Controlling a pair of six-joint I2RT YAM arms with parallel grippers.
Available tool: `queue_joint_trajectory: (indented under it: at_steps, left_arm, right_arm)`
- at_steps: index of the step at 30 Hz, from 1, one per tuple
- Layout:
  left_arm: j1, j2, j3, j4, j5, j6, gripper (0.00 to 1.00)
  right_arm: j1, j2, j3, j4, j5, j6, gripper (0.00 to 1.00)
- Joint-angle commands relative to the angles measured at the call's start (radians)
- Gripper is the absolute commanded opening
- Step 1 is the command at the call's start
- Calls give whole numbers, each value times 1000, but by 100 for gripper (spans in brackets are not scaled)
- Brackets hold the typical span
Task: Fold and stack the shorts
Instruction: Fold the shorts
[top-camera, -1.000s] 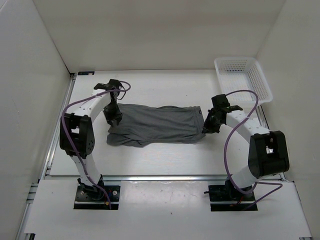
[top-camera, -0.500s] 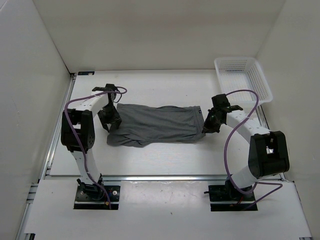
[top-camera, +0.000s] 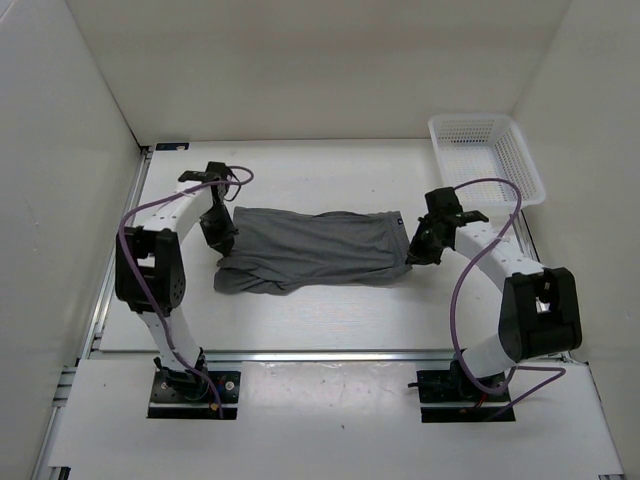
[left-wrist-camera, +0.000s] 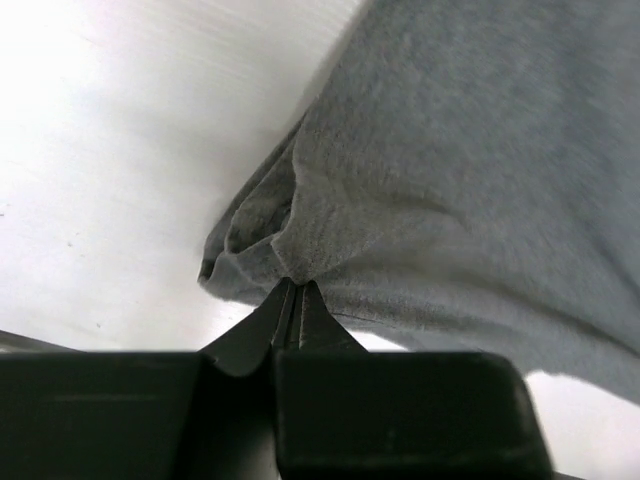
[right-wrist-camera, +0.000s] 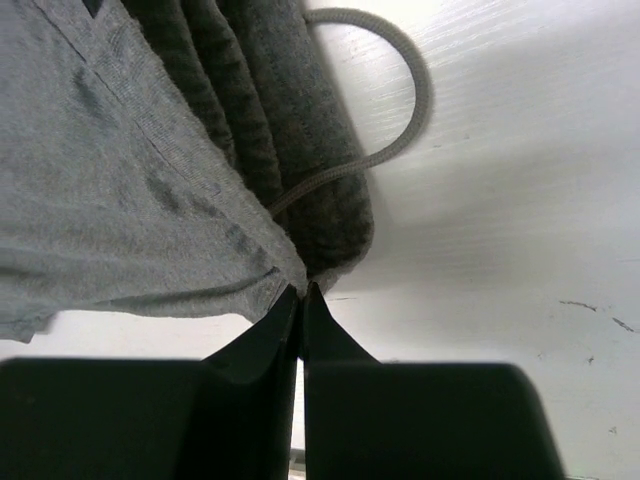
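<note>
Comparing with half a second ago, the left gripper (top-camera: 221, 236) has moved slightly toward the far side of the table (top-camera: 330, 170), and its arm's dark elbow block sits a touch further left. The right gripper (top-camera: 420, 250) and the spread of the shorts (top-camera: 315, 248) look almost unchanged.

In the left wrist view, the left gripper's jaws are pressed together on a bunched fold at the shorts' edge. The fabric puckers right at the fingertips (left-wrist-camera: 285, 300) and spreads away ahead and to the right of them. In the right wrist view, the right gripper's jaws are likewise pinched together on the ribbed waistband end. The cloth lies ahead and to the left of its fingertips (right-wrist-camera: 312, 305), and a loop of drawstring (right-wrist-camera: 405, 130) curls out just beyond them onto bare table.

From above, the shorts lie flat and stretched between the two claws, each end caught by one. The white mesh basket (top-camera: 525, 170) sits beyond the right claw, well apart from it.

Counted: one pair of shorts, two claws, one basket, one drawstring loop.
</note>
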Motion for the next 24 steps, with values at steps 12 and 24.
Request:
queue_joint_trajectory:
  at_steps: [12,24]
  left_arm:
    - [-38,-299,-309,3,61,-94,11]
    - [-38,-334,-265,-58,70,-108,99]
  right_arm:
    - [-5,-123,-64,-16,162,44,0]
    - [-5,-112,-42,-41,198,35,95]
